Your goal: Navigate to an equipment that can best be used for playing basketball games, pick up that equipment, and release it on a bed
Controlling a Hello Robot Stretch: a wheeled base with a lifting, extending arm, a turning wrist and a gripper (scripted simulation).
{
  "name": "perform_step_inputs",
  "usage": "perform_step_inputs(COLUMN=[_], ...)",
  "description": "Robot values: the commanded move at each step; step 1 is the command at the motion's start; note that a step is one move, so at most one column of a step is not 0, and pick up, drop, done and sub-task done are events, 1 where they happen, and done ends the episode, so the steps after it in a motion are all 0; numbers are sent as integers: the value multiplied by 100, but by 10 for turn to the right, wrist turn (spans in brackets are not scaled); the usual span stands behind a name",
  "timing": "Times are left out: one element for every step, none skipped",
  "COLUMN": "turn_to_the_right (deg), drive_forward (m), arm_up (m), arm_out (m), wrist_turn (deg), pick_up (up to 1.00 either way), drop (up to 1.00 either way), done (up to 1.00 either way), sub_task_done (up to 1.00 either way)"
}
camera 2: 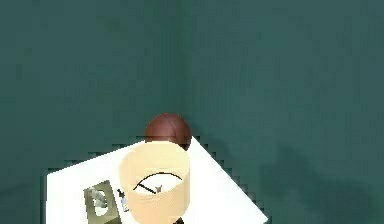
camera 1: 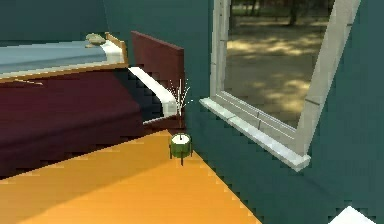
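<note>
A reddish-brown ball (camera 2: 168,130), round like a basketball, rests at the far edge of a white table top (camera 2: 225,190) in the arm side view, just behind a cream lamp shade (camera 2: 154,180). In the forward view a bed (camera 1: 70,115) with a dark maroon cover, a white pillow (camera 1: 160,92) and a red-brown headboard (camera 1: 158,52) stands at the left. A second bed (camera 1: 50,58) with a grey-blue cover lies behind it.
A small green pot with thin bare twigs (camera 1: 180,143) stands on the orange floor (camera 1: 120,190) beside the bed's corner. A large window with a white sill (camera 1: 255,125) fills the teal wall at the forward view's right. A small dark flat object (camera 2: 100,202) lies on the white table.
</note>
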Motion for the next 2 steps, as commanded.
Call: perform_step_inputs(turn_to_the_right=[0, 0], drive_forward=[0, 0], arm_up=[50, 38], arm_out=[0, 0], wrist_turn=[0, 0], pick_up=[0, 0], drop=[0, 0], done=[0, 0], sub_task_done=[0, 0])
